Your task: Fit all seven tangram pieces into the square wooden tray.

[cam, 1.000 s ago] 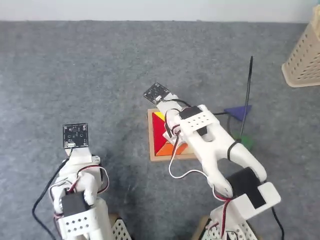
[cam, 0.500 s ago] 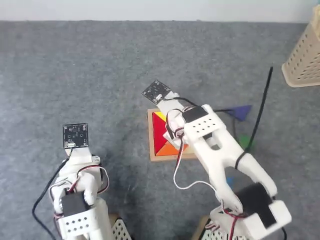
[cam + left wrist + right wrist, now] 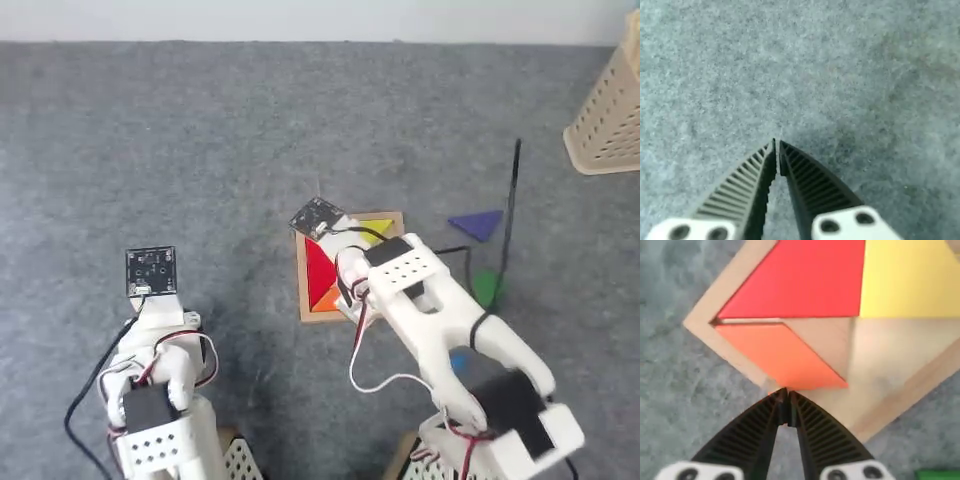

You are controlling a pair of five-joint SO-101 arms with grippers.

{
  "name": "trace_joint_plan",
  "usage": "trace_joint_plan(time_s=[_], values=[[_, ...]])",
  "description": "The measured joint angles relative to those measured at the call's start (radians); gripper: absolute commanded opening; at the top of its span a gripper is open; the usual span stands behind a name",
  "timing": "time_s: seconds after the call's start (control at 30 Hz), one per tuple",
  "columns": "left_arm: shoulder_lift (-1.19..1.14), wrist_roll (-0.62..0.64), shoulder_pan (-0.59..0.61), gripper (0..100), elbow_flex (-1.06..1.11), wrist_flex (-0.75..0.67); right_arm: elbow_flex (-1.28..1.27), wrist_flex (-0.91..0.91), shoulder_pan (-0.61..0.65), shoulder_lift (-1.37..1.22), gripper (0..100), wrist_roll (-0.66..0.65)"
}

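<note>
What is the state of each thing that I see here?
wooden tray, partly filled
red triangle, in tray
yellow triangle, in tray
orange parallelogram, in tray
purple triangle, outside tray
green piece, outside tray
blue piece, outside tray
left claw, shut
right claw, shut

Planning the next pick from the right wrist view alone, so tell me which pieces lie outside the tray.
Observer: A purple triangle lies on the carpet, right of the tray in the high view.
Operator: Give me any others.
Observer: A green piece lies on the carpet too, below the purple triangle in the high view, apart from it.
Operator: Report the left gripper.
Observer: The left gripper is shut over bare carpet, away from the tray.
</note>
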State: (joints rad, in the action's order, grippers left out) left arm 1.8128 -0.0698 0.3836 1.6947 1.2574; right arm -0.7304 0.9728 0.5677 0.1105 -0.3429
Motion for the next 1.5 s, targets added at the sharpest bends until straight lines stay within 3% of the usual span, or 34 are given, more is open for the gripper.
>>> trace_joint_plan(time_s=[0.57, 0.73, 0.9, 1.1, 1.23, 1.5], values=[[0.000, 0.000, 0.000, 1, 0.000, 0.000, 0.000, -0.028, 0.124, -0.002, 0.6, 0.000], [0.000, 0.000, 0.000, 1, 0.000, 0.000, 0.000, 0.055, 0.126, 0.127, 0.6, 0.000], [0.000, 0.000, 0.000, 1, 0.000, 0.000, 0.000, 0.204, -0.035, 0.351, 0.6, 0.000], [0.000, 0.000, 0.000, 1, 0.000, 0.000, 0.000, 0.379, -0.391, 0.488, 1.4, 0.000], [0.000, 0.000, 0.000, 1, 0.000, 0.000, -0.002, 0.388, -0.606, 0.483, 12.9, 0.000], [0.000, 0.000, 0.000, 1, 0.000, 0.000, -0.002, 0.328, -0.660, 0.327, 19.9, -0.052]])
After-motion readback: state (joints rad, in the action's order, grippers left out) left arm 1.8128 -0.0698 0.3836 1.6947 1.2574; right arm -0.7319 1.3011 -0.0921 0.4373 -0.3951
